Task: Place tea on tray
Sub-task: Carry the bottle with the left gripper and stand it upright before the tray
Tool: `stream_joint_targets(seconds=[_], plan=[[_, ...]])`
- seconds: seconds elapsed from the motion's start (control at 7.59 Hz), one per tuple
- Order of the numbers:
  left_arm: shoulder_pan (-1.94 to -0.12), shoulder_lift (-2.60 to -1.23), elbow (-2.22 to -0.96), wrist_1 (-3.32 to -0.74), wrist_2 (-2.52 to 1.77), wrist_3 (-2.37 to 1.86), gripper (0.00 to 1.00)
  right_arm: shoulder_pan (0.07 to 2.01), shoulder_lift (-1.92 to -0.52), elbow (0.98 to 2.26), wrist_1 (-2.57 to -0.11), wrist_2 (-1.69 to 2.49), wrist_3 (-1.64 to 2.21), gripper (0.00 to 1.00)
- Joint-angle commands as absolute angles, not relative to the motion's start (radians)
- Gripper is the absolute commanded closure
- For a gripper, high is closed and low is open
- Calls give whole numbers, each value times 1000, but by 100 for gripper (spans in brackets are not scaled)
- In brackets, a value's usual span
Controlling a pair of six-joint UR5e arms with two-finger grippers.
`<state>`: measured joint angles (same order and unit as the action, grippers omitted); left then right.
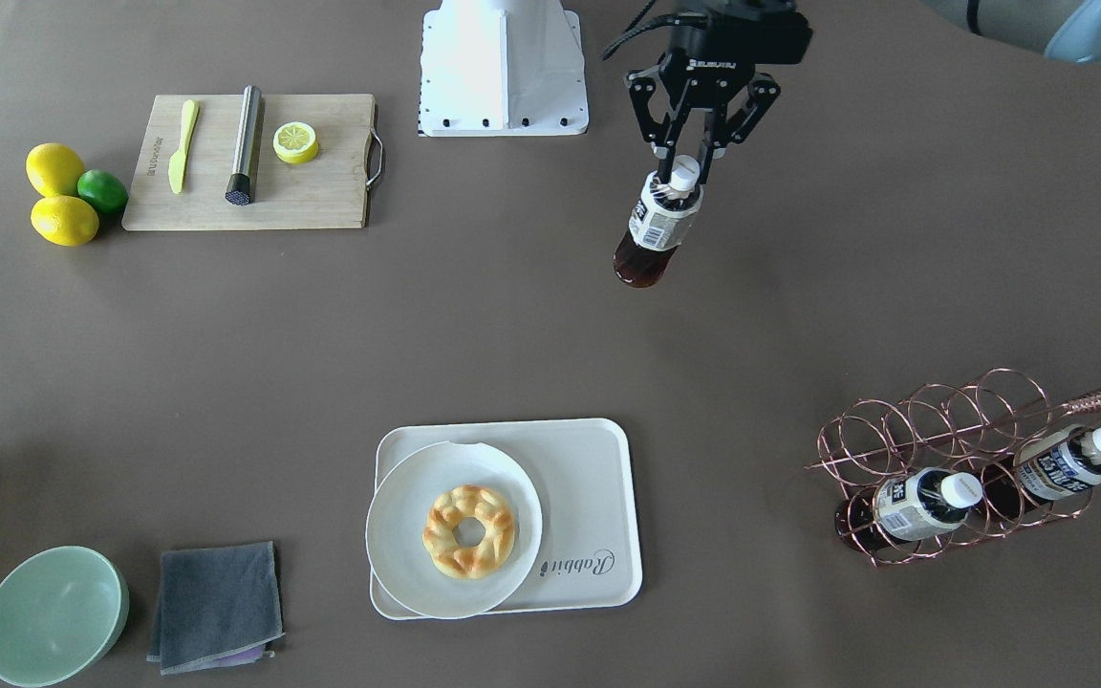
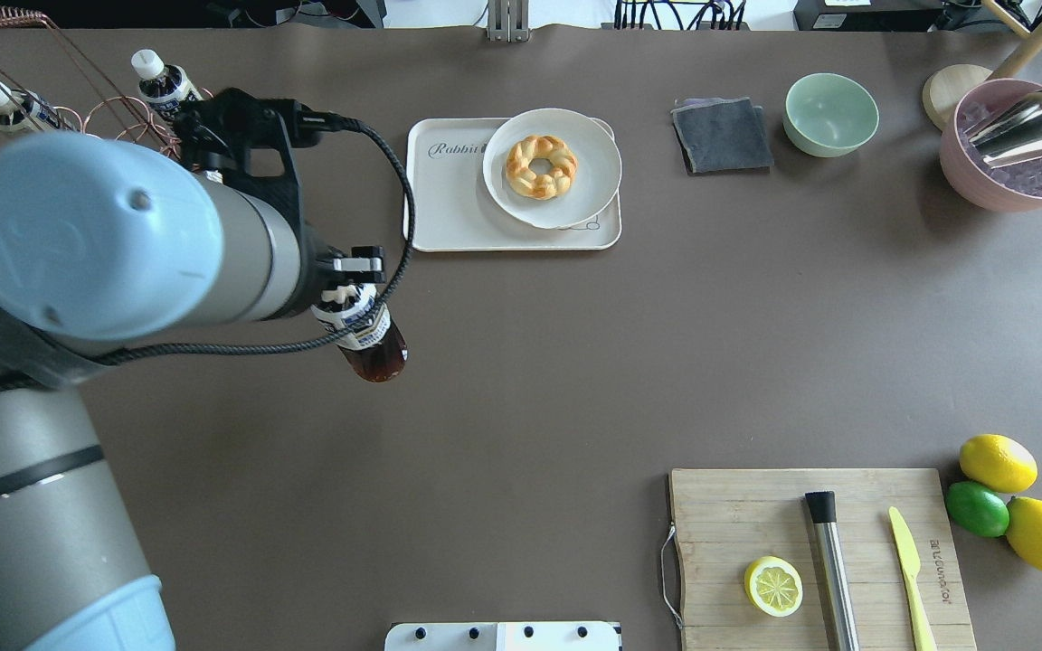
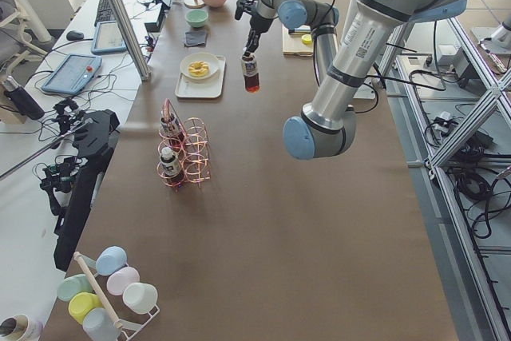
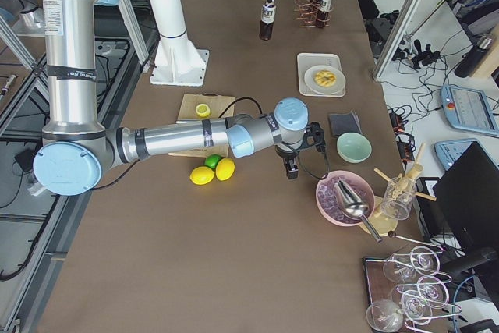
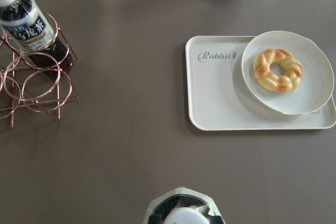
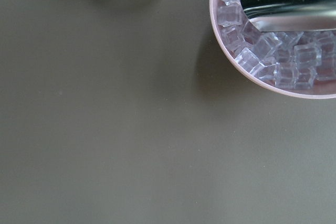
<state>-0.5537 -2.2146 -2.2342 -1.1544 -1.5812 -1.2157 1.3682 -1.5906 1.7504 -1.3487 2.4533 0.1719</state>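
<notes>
My left gripper (image 1: 689,161) is shut on the neck of a tea bottle (image 1: 658,227) with dark liquid and a white cap. The bottle (image 2: 369,336) hangs upright over bare table, near the robot's side and away from the tray. Its cap shows at the bottom edge of the left wrist view (image 5: 184,216). The cream tray (image 1: 591,478) with "Rabbit" lettering lies ahead (image 5: 215,98); its lettered half is bare (image 2: 449,194). My right gripper (image 4: 293,168) hovers near the pink ice bowl; I cannot tell whether it is open or shut.
A white plate (image 1: 398,535) with a doughnut (image 1: 469,530) covers half the tray. A copper wire rack (image 1: 952,459) holds two more bottles (image 1: 923,502). A pink ice bowl (image 2: 1009,149), green bowl (image 2: 830,113), grey cloth (image 2: 722,134), cutting board (image 2: 819,551) and lemons (image 2: 996,461) are also here.
</notes>
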Motion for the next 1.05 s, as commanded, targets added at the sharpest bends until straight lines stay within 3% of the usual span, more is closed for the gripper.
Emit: stream_joint_targets(seconds=[0.0,0.26,0.4,0.53,0.66,0.92], plan=[[-322,-2418,-2050,-1069,-1358,-1451,100,1367,-1594,1753,-1347,2450,173,1],[-296,-2499,-1918,-1078,-1356,-1511,100,1367,-1600,1758,-1347,2444,175,1],[-278,-2496,-1914,-1078,-1355,-1511,100,1367,-1601,1758,-1347,2444,175,1],[-267,-2494,-1911,-1078,-1338,-1509,76,1367,-1603,1759,-1347,2444,175,1],[-264,-2490,-1911,-1080,-1336,-1505,29,1367,-1601,1759,-1347,2444,176,1],[-264,-2496,-1917,-1078,-1338,-1503,12,1367,-1589,1763,-1347,2444,201,1]])
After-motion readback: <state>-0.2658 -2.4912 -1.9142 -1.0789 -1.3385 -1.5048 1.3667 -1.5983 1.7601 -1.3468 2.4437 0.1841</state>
